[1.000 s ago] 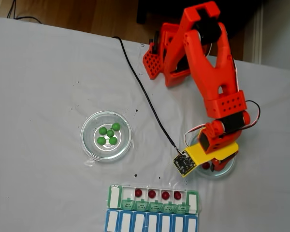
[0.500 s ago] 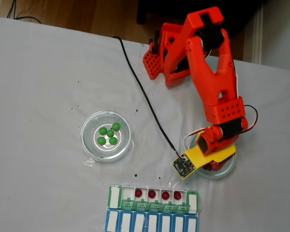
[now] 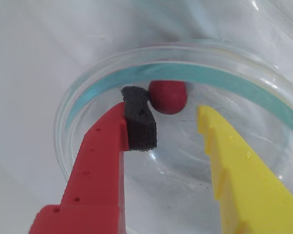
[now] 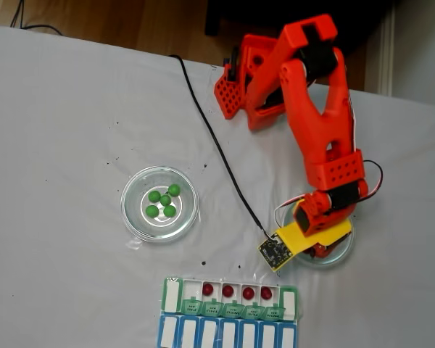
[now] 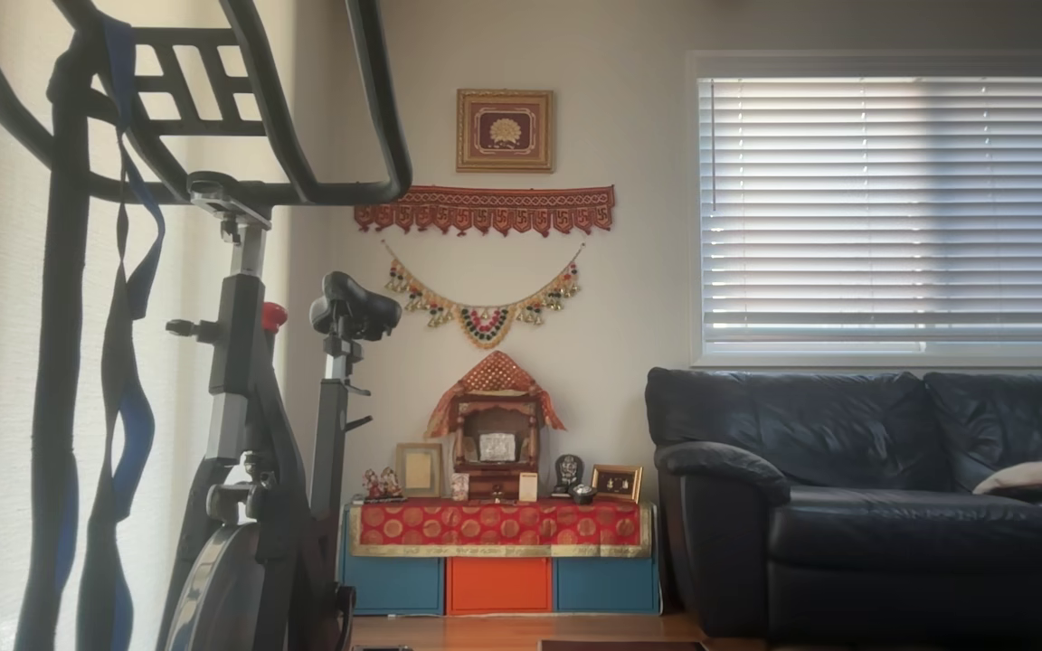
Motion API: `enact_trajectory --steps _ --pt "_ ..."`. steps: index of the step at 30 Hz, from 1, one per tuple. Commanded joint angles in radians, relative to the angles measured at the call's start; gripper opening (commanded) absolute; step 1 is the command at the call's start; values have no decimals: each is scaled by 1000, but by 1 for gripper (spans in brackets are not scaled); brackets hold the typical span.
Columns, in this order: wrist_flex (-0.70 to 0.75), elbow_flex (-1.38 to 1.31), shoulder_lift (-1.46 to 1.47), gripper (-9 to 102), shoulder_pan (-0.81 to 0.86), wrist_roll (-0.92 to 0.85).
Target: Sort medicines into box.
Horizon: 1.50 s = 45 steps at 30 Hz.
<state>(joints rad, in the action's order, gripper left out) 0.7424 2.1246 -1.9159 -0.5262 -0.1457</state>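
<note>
Inside the glass dish [image 3: 112,87] I see my gripper [image 3: 173,126] with jaws spread and empty, the last red ball [image 3: 168,96] lying just past the tips, touching the black pad [image 3: 139,122].

Your gripper [image 3: 168,124] sits low inside the right glass dish [image 3: 234,78], jaws apart; the curved dish wall curves ahead of it on the far side. One red ball [image 3: 168,96] lies against the far wall, touching the black pad [image 3: 139,122]. In the fixed view, bare cloth [image 4: 65,130] lies wide open to the left; the black cable [image 4: 217,145] crosses diagonally between the dishes. The green-lidded box [image 4: 230,297] blocks the near edge.
</note>
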Motion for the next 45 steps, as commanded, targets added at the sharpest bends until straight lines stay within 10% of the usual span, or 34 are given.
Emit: enact_trajectory --steps 1,45 --pt "-14 -26 -14 17 5 -17" --pt "-43 -18 14 13 17 -41"
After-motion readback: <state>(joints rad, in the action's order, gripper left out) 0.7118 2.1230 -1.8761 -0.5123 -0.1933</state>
